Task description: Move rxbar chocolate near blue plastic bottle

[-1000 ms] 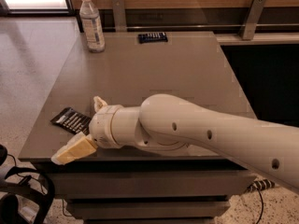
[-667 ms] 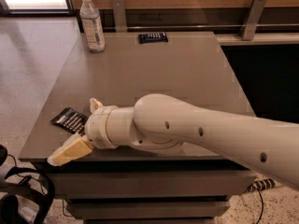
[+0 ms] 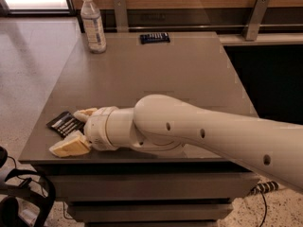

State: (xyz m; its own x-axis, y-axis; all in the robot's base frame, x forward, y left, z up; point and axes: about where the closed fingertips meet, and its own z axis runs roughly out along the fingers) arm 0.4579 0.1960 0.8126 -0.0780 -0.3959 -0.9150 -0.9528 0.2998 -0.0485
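rxbar chocolate (image 3: 65, 123) between gripper's (image 3: 69, 131) spread jaws

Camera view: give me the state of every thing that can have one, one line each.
rxbar chocolate: lying flat at the front left corner of the table.
claw: open, low over that corner, one finger on each side of the rxbar chocolate.
blue plastic bottle: upright, cap on, at the far left corner.
dark blue bar: lying flat at the far edge.

Gripper (image 3: 65, 131), near-left table (image 3: 165, 65) corner, hides one end of rxbar chocolate (image 3: 64, 123).
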